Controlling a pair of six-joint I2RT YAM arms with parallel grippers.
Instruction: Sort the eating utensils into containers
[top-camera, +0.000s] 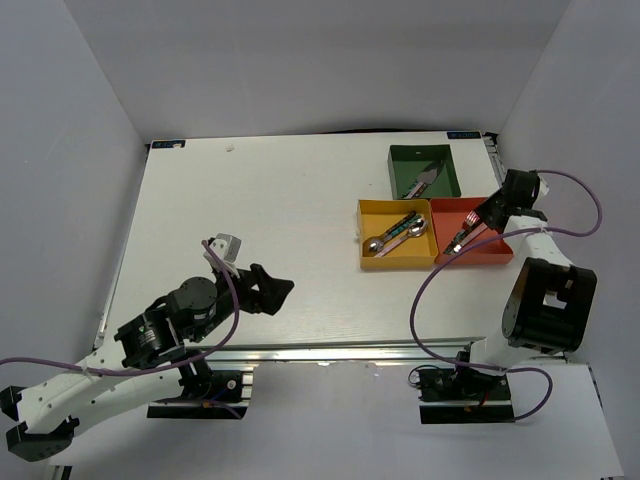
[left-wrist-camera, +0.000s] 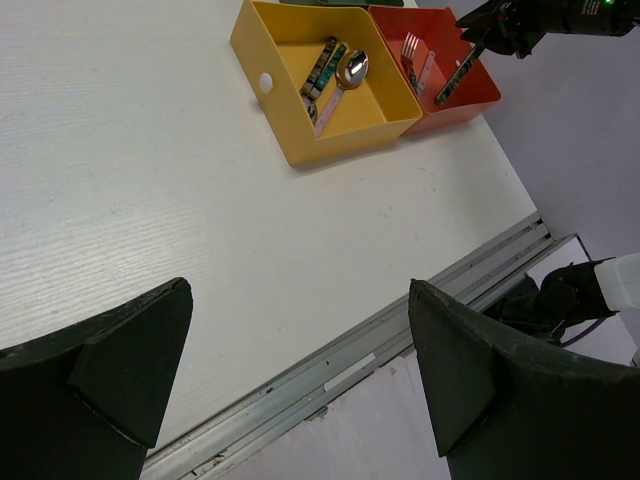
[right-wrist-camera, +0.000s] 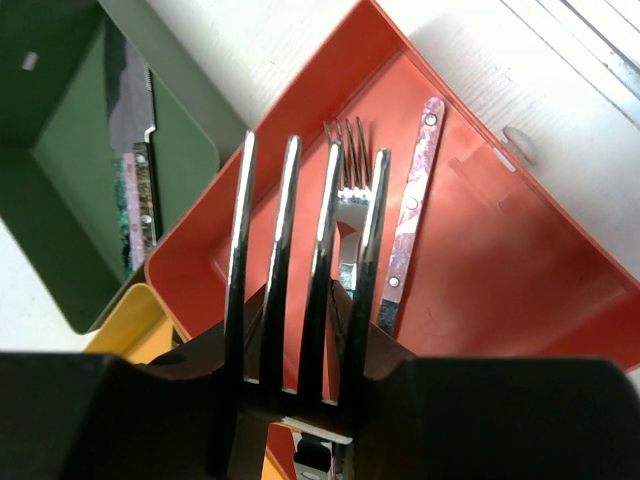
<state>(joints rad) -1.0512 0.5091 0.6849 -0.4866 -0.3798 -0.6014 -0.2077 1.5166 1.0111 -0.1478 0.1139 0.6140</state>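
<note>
My right gripper (top-camera: 487, 215) is shut on a silver fork (right-wrist-camera: 300, 250) with a dark handle (top-camera: 462, 240). It holds the fork tilted over the red tray (top-camera: 492, 250). In the right wrist view the tines point up, over the red tray (right-wrist-camera: 500, 300), where another fork with a pink handle (right-wrist-camera: 412, 200) lies. The yellow tray (top-camera: 366, 225) holds spoons (top-camera: 398, 233). The dark green tray (top-camera: 400, 158) holds knives (top-camera: 424, 180). My left gripper (top-camera: 272, 290) is open and empty over bare table near the front edge; its fingers (left-wrist-camera: 110, 370) show in the left wrist view.
The three trays stand together at the back right of the white table (top-camera: 270, 210). The table's metal front rail (left-wrist-camera: 400, 340) runs under my left gripper. Purple cables (top-camera: 430, 300) hang by the right arm.
</note>
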